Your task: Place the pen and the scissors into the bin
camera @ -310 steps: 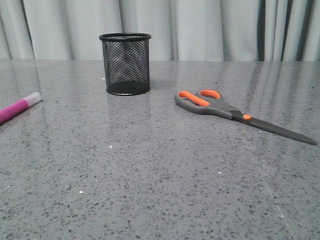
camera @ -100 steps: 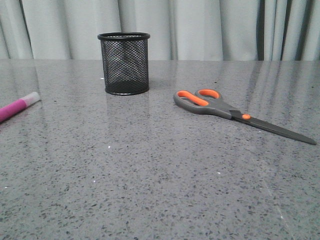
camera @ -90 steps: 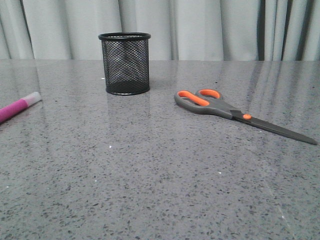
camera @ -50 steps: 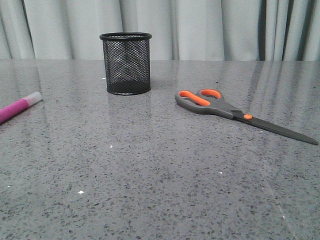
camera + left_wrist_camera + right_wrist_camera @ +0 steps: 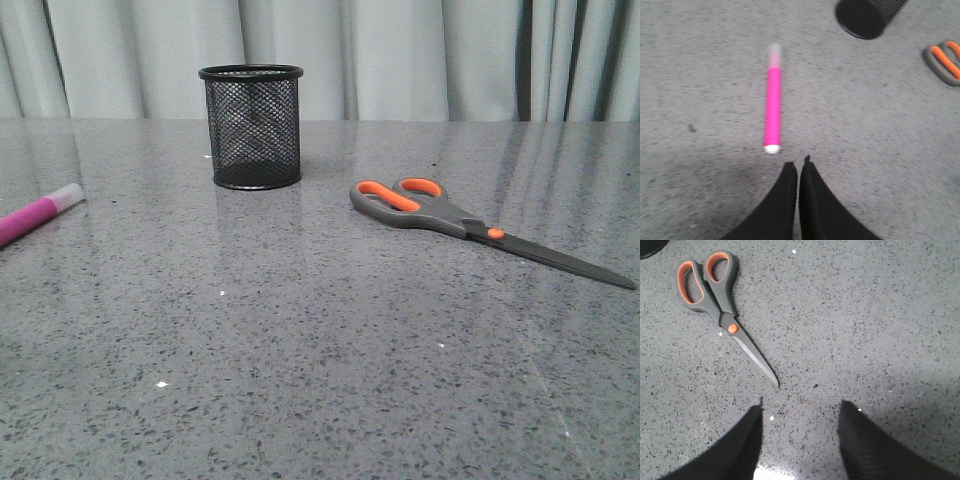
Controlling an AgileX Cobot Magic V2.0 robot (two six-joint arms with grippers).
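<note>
Across the last few seconds we log no real change in the front view: bin (image 5: 250, 127) upright at bench (image 5: 320, 350) rear, scissors (image 5: 470, 228) flat to its right, pen (image 5: 38, 213) flat at far left; only slight camera jitter. Nothing is binned yet. Left tool (image 5: 798, 167) closed, empty, hovering just short of the pen's tail. Right tool (image 5: 800, 412) spread open near the blade tip. We judge both grasps not yet begun.
</note>
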